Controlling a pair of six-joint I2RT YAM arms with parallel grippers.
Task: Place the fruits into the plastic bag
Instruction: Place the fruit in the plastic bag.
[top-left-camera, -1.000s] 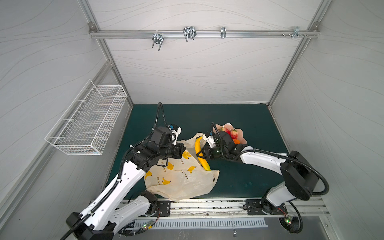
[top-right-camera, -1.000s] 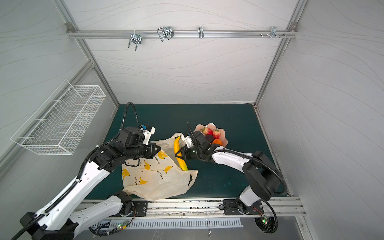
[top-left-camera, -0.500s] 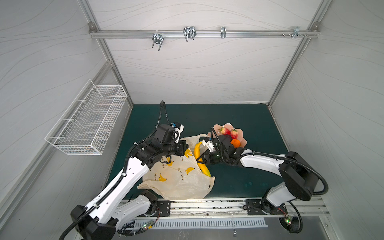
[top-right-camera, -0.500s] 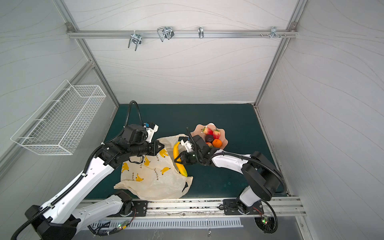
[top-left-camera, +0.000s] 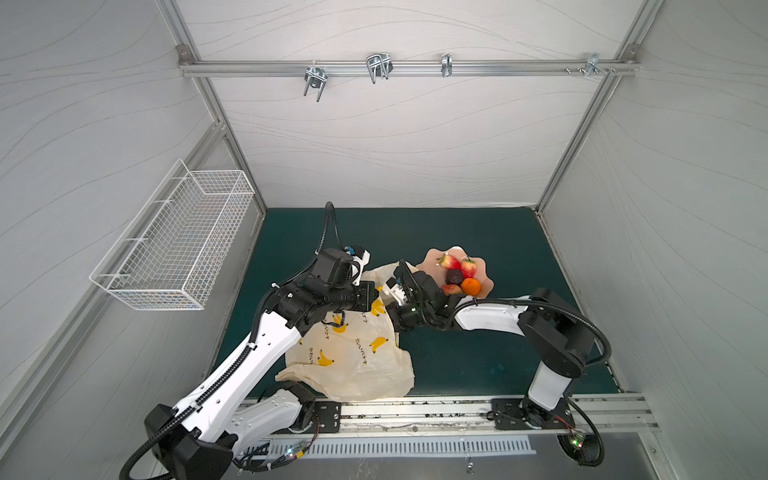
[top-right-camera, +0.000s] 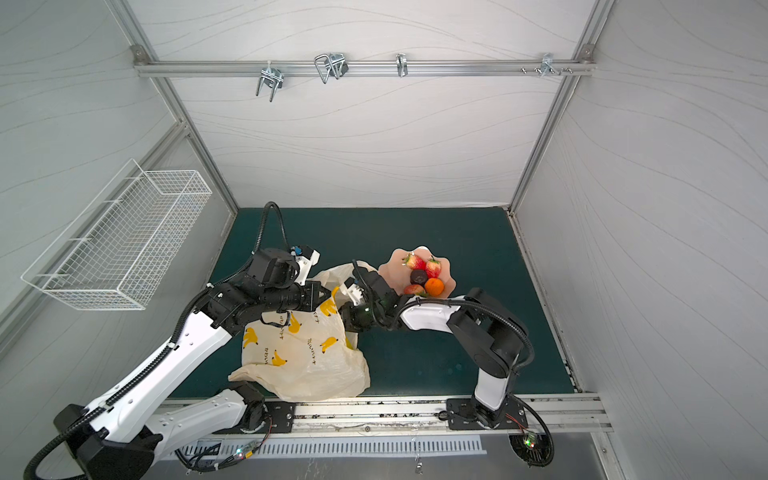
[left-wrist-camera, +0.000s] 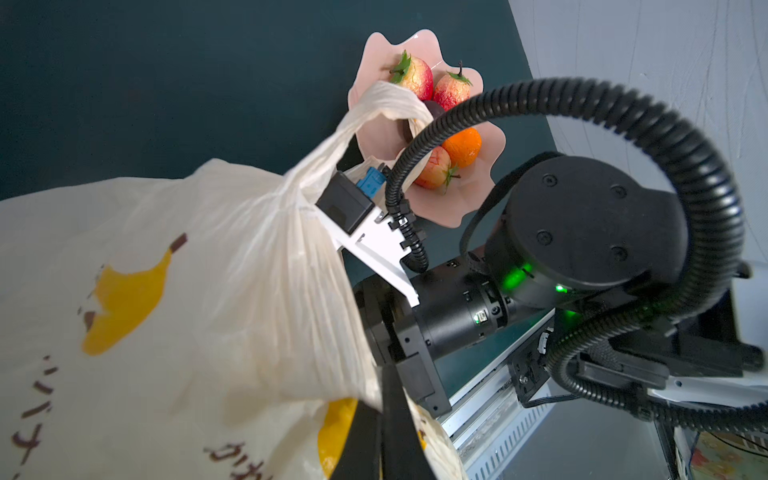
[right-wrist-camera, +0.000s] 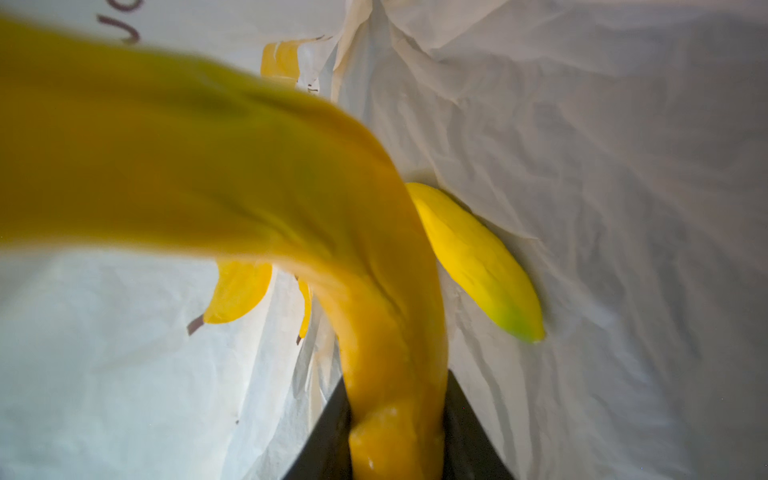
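Observation:
The cream plastic bag (top-left-camera: 353, 357) (top-right-camera: 303, 353), printed with bananas, lies at the front of the green mat. My left gripper (left-wrist-camera: 382, 399) (top-right-camera: 328, 296) is shut on the bag's upper edge and holds the mouth up. Inside the bag, my right gripper (right-wrist-camera: 397, 382) is shut on the long yellow banana (right-wrist-camera: 249, 166). A smaller yellow fruit with a greenish tip (right-wrist-camera: 478, 257) lies against the bag's inner wall. Three strawberries (top-left-camera: 450, 262), a dark brown piece (top-left-camera: 455, 275) and a small orange (top-left-camera: 471, 286) rest on the pink dish (top-left-camera: 432, 257). In both top views the bag hides the right gripper's fingers.
A white wire basket (top-left-camera: 178, 241) hangs on the left wall. One bag handle (left-wrist-camera: 386, 99) drapes toward the dish. The right arm (top-left-camera: 486, 318) reaches across the mat just in front of the dish. A metal rail (top-left-camera: 415, 411) runs along the front edge.
The right gripper has carried the banana leftward into the bag's mouth, so the banana now only partly shows from above. The left arm has lifted the bag's edge, shifting the bag.

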